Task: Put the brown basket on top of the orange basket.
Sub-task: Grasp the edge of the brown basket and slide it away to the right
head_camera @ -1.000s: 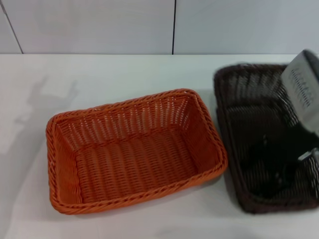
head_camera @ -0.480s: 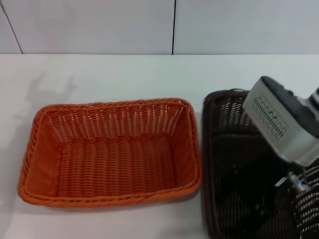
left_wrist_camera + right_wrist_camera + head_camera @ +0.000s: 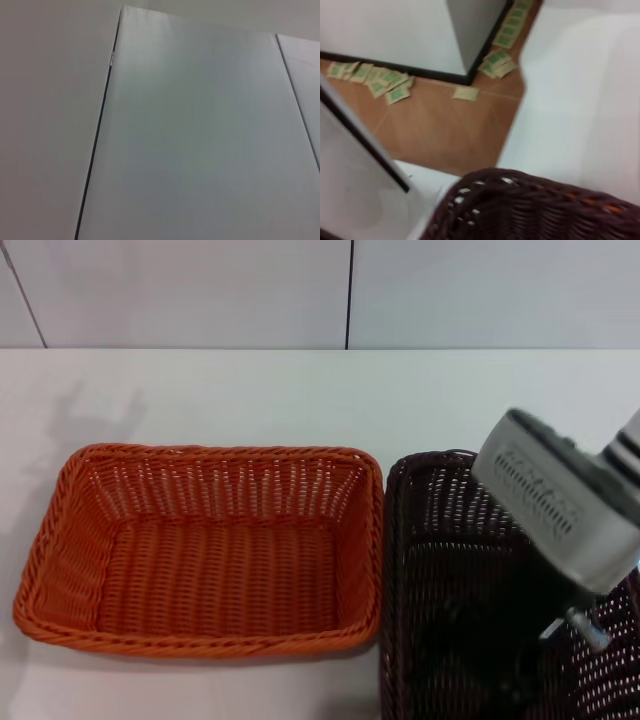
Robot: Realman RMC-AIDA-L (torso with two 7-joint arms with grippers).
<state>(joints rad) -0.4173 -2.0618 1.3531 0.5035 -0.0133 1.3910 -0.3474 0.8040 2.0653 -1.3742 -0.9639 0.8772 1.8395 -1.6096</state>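
The orange basket (image 3: pixel 210 453) lies empty on the white table, left of centre in the head view. The brown basket (image 3: pixel 440 540) is right beside it on the right, their sides almost touching, and runs off the frame's lower edge. My right gripper (image 3: pixel 530 645) reaches down into the brown basket under its grey wrist housing (image 3: pixel 555 510); its dark fingers are part open near the basket's left side. The right wrist view shows the brown basket's braided rim (image 3: pixel 530 202) close up. My left gripper is out of view.
The white table (image 3: pixel 250 390) stretches back to a wall of pale panels (image 3: pixel 200 290). The right wrist view looks past the table to a brown floor (image 3: pixel 445 125) with several green-printed slips scattered on it. The left wrist view shows only grey panels.
The brown basket has come left and toward me with the right arm. The orange basket has slid left and turned until square with the table.
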